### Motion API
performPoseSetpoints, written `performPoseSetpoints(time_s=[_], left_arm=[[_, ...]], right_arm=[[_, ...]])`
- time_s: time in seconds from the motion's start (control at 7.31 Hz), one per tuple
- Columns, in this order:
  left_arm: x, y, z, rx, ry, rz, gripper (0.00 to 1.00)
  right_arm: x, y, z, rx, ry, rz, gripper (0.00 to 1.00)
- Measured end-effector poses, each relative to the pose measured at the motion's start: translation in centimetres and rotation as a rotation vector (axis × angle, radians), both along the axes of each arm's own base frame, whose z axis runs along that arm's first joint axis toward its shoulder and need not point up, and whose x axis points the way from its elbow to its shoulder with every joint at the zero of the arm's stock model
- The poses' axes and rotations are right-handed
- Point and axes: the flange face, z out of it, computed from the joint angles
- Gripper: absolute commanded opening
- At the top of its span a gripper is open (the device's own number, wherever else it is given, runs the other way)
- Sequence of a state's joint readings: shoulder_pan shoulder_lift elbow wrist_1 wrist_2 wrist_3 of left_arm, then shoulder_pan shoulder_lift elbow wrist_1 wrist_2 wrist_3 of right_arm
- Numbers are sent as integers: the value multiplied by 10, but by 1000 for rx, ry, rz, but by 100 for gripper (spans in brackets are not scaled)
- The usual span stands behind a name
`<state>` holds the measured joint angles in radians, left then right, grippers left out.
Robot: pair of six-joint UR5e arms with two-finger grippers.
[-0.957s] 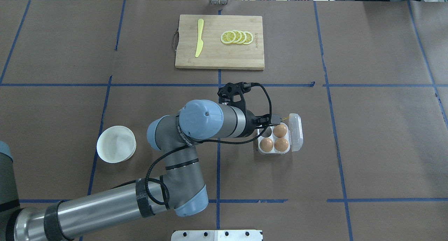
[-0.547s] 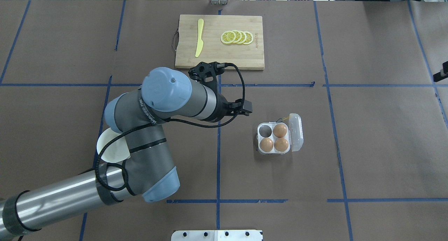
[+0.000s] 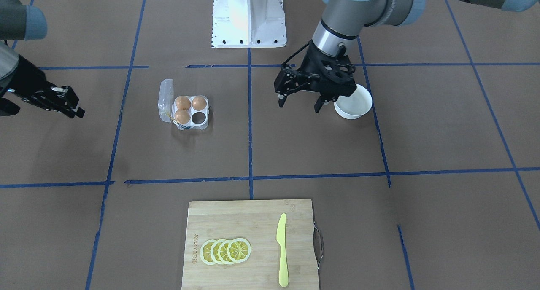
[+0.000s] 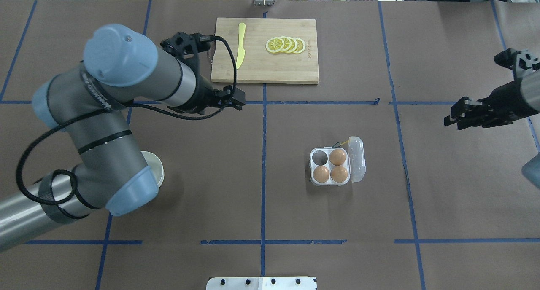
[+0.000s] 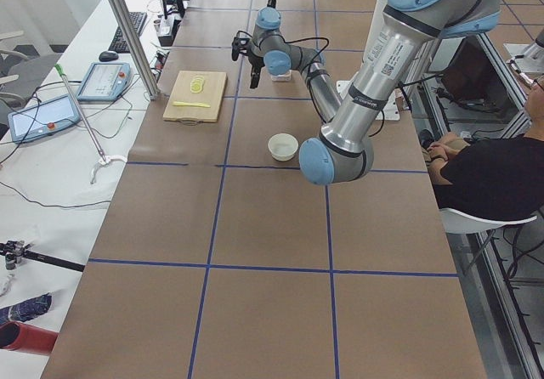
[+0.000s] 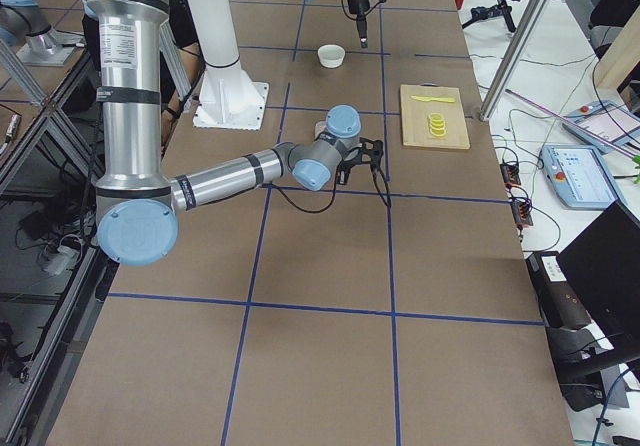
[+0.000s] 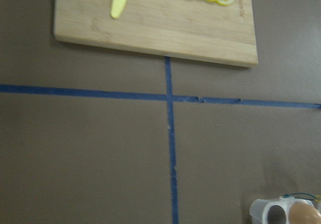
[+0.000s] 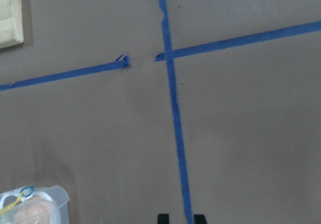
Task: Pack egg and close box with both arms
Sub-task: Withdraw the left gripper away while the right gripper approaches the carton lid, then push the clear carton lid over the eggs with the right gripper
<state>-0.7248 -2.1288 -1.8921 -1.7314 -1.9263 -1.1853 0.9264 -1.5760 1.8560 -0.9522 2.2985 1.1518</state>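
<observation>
The clear box (image 4: 313, 181) stands right of the table's middle with its lid (image 4: 357, 159) open on the right. Three orange-brown eggs (image 4: 337, 157) fill three cells; the far-left cell (image 4: 319, 157) is empty. The box also shows in the front view (image 3: 206, 125). My left gripper (image 3: 298, 104) is open and empty, well left of the box, beside the white bowl (image 3: 354, 102). My right gripper (image 4: 452, 120) hangs far to the right of the box, fingers close together, holding nothing.
A wooden cutting board (image 4: 265, 66) at the far middle holds a yellow knife (image 4: 240, 45) and lemon slices (image 4: 286, 44). The bowl (image 4: 157, 168) is half hidden under my left arm. The white pedestal base (image 3: 248, 20) is at the near edge.
My left arm has swung away from the box, to the left and farther out, with an empty gripper. My right arm has come into view from the right.
</observation>
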Motion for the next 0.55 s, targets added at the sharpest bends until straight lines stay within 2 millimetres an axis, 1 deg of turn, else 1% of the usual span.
performPoseSetpoints(time_s=[0.14,0.27,0.41,0.55], left_arm=[[-24,-3,15,15,-23,-11,100],[-38,-5,26,28,-41,-13,100],[-47,-7,38,43,-62,-5,100],[-58,-9,52,66,-91,5,100]], right_arm=[[-28,8,-17,21,-24,-38,0],[-53,13,-35,39,-46,-71,0],[-78,19,-54,55,-70,-101,0],[-109,28,-74,68,-86,-125,0]])
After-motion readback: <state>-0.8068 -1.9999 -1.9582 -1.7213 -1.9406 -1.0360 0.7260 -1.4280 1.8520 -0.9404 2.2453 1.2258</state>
